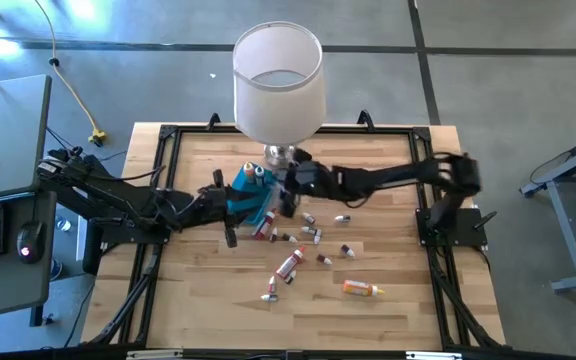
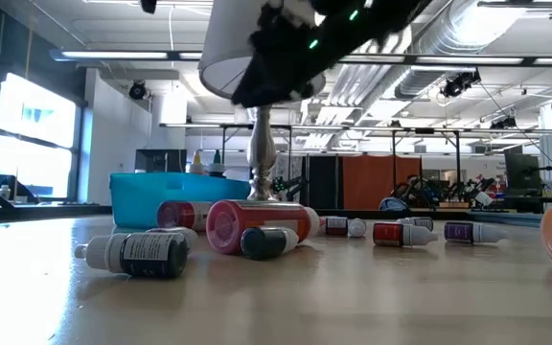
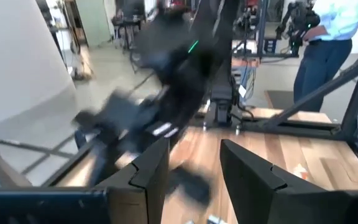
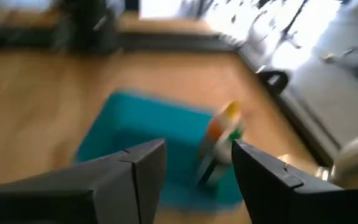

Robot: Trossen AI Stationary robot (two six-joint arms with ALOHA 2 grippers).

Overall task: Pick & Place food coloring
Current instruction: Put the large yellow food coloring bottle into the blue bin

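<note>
The food coloring is several tiny bottles scattered on the wooden table: an orange one (image 1: 360, 289), red ones (image 1: 288, 266), and a dark one (image 2: 147, 254) lying on its side. More bottles (image 4: 222, 134) stand in the blue tray (image 1: 248, 195). My right gripper (image 4: 197, 155) hangs open and empty above the tray, and its arm shows blurred in the low view (image 2: 286, 48). My left gripper (image 3: 194, 149) is above the tray, pointing level. Its fingers are apart with nothing between them. My left gripper is held high above the blue tray. It does not touch the tray.
A table lamp with a white shade (image 1: 278, 85) stands just behind the tray, its metal foot (image 2: 262, 163) on the table. A desk with a keyboard and mouse (image 1: 8, 225) is off the table's left. A person (image 3: 334, 43) stands beyond the table. There is bare wood near the front edge.
</note>
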